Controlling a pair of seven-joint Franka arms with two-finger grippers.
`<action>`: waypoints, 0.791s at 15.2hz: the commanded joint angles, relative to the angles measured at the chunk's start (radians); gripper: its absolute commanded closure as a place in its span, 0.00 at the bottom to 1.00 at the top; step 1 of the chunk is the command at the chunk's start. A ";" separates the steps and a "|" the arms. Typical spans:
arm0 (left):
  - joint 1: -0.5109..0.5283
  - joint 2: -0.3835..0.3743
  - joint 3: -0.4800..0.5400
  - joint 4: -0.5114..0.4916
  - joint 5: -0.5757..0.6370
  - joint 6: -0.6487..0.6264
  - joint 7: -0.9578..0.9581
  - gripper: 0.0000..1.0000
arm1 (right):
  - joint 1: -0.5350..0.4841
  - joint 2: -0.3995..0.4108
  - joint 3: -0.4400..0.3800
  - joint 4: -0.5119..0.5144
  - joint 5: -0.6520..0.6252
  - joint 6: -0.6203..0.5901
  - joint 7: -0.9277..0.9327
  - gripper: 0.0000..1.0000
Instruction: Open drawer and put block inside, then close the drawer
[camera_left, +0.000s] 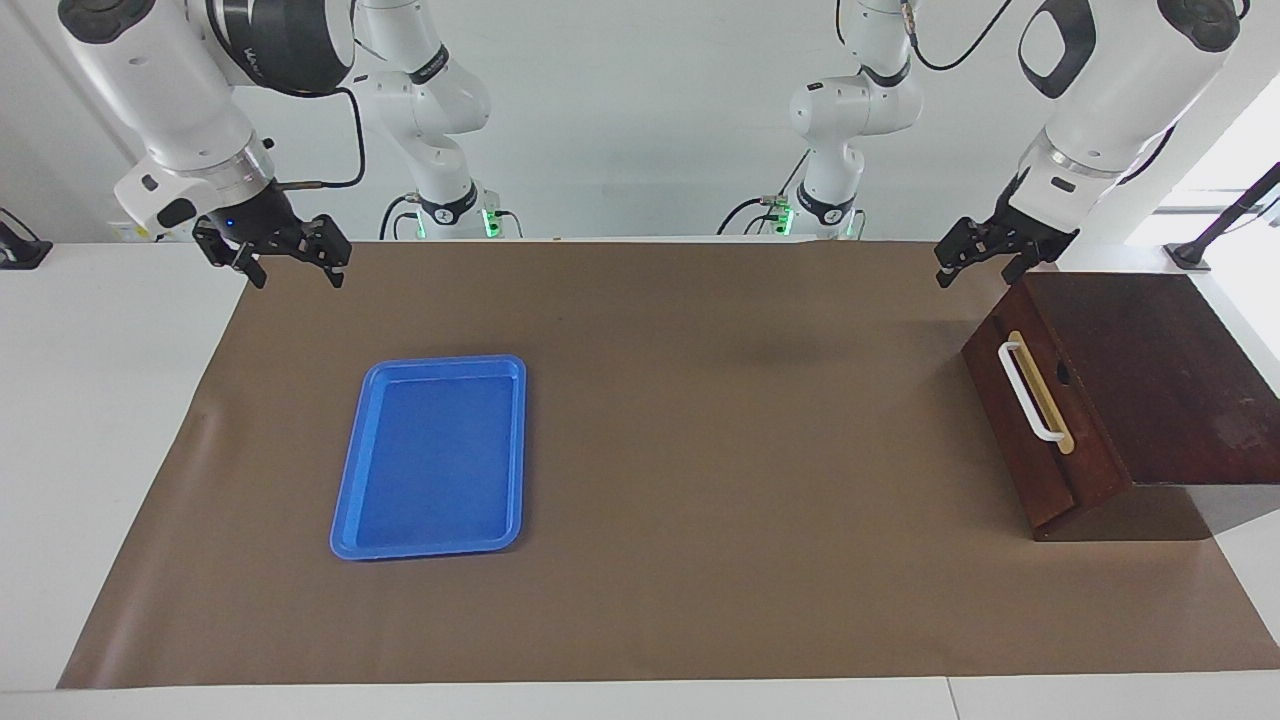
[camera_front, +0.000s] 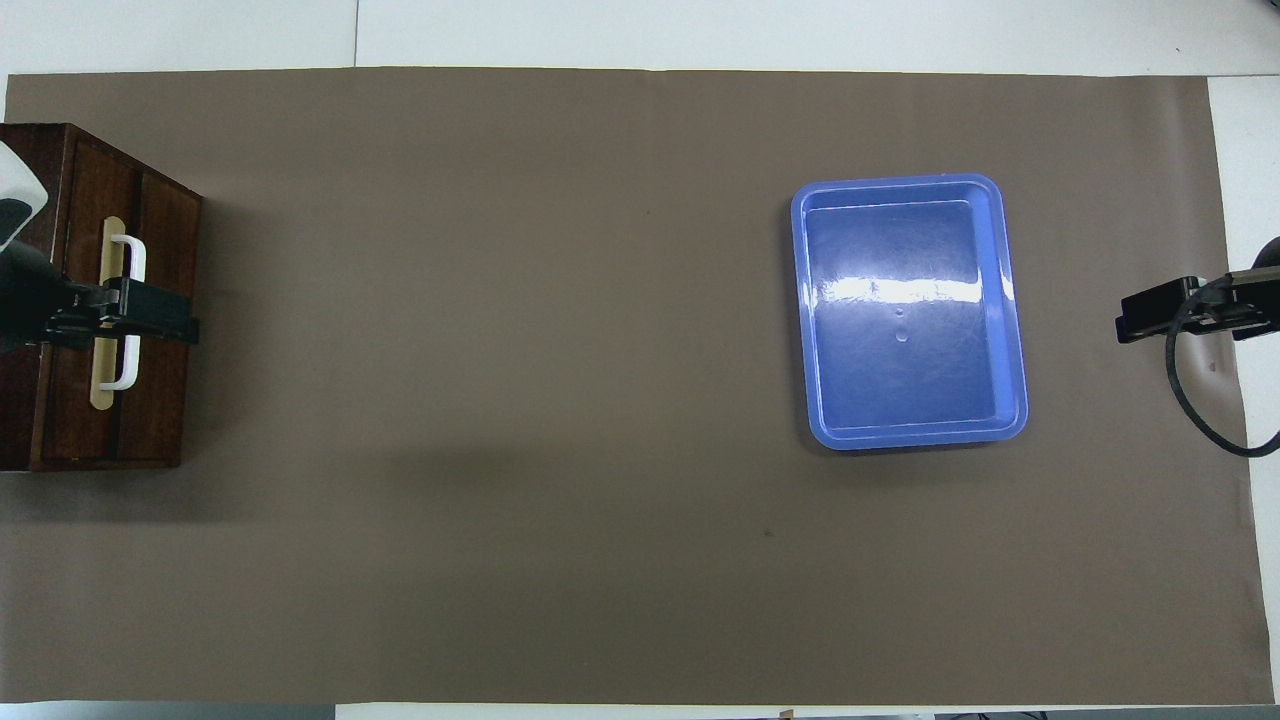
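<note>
The dark wooden drawer (camera_left: 1040, 470) (camera_front: 165, 410) sits pushed in, at the left arm's end of the table. Nothing grips its white bar handle (camera_left: 1030, 392) (camera_front: 137, 262). My left gripper (camera_left: 975, 268) (camera_front: 175, 326) hangs open in the air above the drawer's front, apart from the handle and holding nothing. My right gripper (camera_left: 298, 278) (camera_front: 1135, 322) waits open and empty above the brown mat's edge at the right arm's end. The block is out of view.
A blue plastic tray (camera_left: 345, 500) (camera_front: 1012, 300) lies empty on the brown mat (camera_left: 700, 450) toward the right arm's end. A black cable (camera_front: 1195, 400) loops from the right gripper.
</note>
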 joint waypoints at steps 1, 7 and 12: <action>-0.024 -0.007 0.028 0.042 0.014 -0.062 0.026 0.00 | -0.019 -0.014 0.014 -0.011 -0.001 -0.004 -0.006 0.00; -0.033 -0.019 0.038 -0.001 0.014 -0.028 0.028 0.00 | -0.019 -0.014 0.012 -0.010 -0.001 -0.002 -0.006 0.00; -0.040 -0.020 0.038 -0.001 0.013 -0.022 0.014 0.00 | -0.019 -0.013 0.014 -0.010 -0.001 -0.002 -0.008 0.00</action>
